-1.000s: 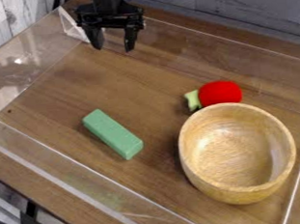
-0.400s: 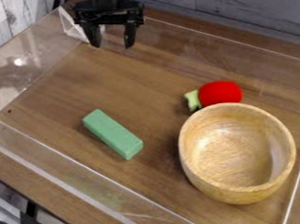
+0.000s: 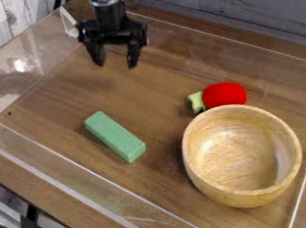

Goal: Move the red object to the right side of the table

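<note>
The red object (image 3: 225, 94), a small rounded toy fruit with a pale green leafy tip on its left, lies on the brown wood-grain table (image 3: 166, 81), touching the far rim of a wooden bowl. My black gripper (image 3: 114, 54) hangs over the far left part of the table, well to the left of and beyond the red object. Its fingers point down and stand open with nothing between them.
A round wooden bowl (image 3: 242, 155) sits at the near right. A green rectangular block (image 3: 115, 135) lies left of the bowl. Low clear plastic walls (image 3: 15, 71) border the tabletop.
The gripper has come down and forward toward the middle of the table, staying open. The red object, block and bowl have not moved.
</note>
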